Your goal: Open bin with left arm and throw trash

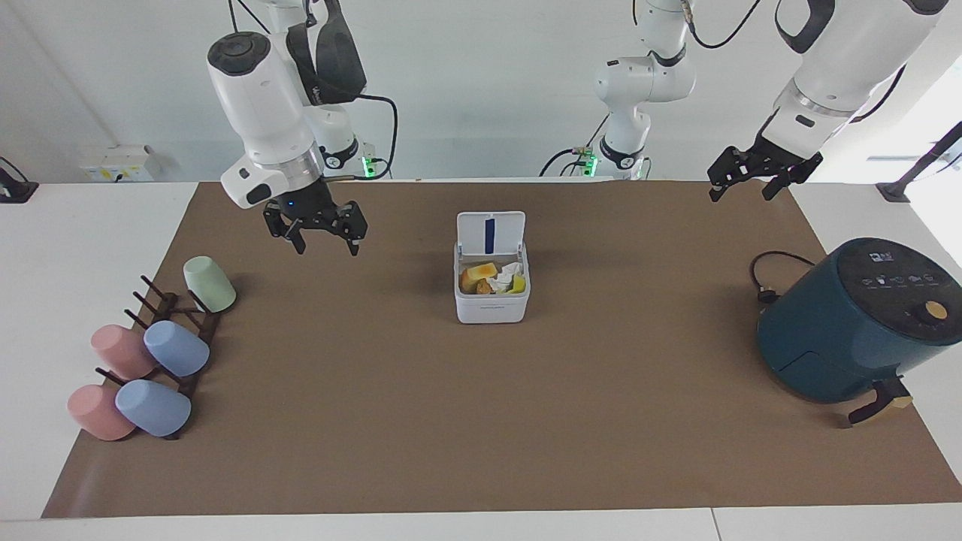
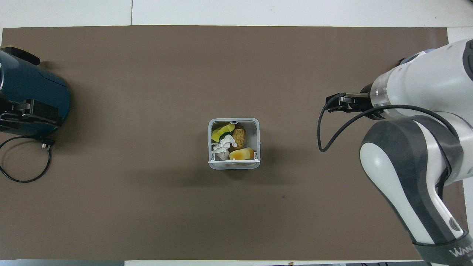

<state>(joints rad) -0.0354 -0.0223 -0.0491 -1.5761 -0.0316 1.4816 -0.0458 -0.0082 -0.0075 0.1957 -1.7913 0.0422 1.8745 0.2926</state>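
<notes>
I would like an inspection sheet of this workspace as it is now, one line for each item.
Surface: brown mat covering a white table.
Job's things: bin at mid-mat, lid upright and open; crumpled paper with yellow, orange and brown pieces inside.
Clutter: teal air fryer at the left arm's end; rack with pastel cups at the right arm's end.
Grippers: right gripper raised over the mat, open, holding nothing; left gripper waits in the air over the mat's edge, open, holding nothing.
Cables: air fryer cord looped on the mat; black cable hanging from the right arm.
Surroundings: third arm and wall sockets.
</notes>
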